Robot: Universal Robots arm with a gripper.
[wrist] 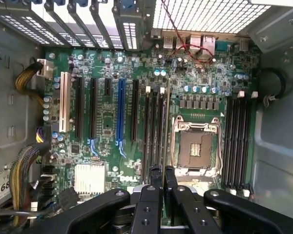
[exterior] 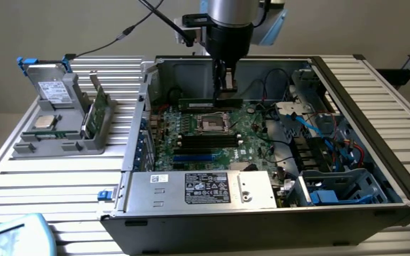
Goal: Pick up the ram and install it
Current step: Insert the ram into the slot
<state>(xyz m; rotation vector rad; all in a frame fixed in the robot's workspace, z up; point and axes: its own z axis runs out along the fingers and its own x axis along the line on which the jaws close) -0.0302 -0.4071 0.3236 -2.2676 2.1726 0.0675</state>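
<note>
Near edge: we see a silver power supply point(exterior: 198, 189) with a label at the near edge of the open case point(exterior: 397, 176), which stands on the slatted table point(exterior: 48, 181).
Board: the green motherboard point(exterior: 255, 144) lies flat on the case floor, with rows of black slots point(exterior: 206, 142) just nearer to us than the open processor socket point(exterior: 212, 124).
Ram: the ram point(exterior: 203, 103) hangs level well above the board at the socket's near side, away from the case's far wall (seen from the wrist it is edge-on, a thin strip).
Gripper: the gripper point(exterior: 226, 97) reaches down from above, its two black fingers point(wrist: 155, 180) clamped on the ram toward its end on the exterior view's right.
Holder: toward the table's far corner on the exterior view's left, apart from the case, a grey holder point(exterior: 62, 144) carries a grey drive point(exterior: 52, 90) and a silver processor point(exterior: 45, 121).
</note>
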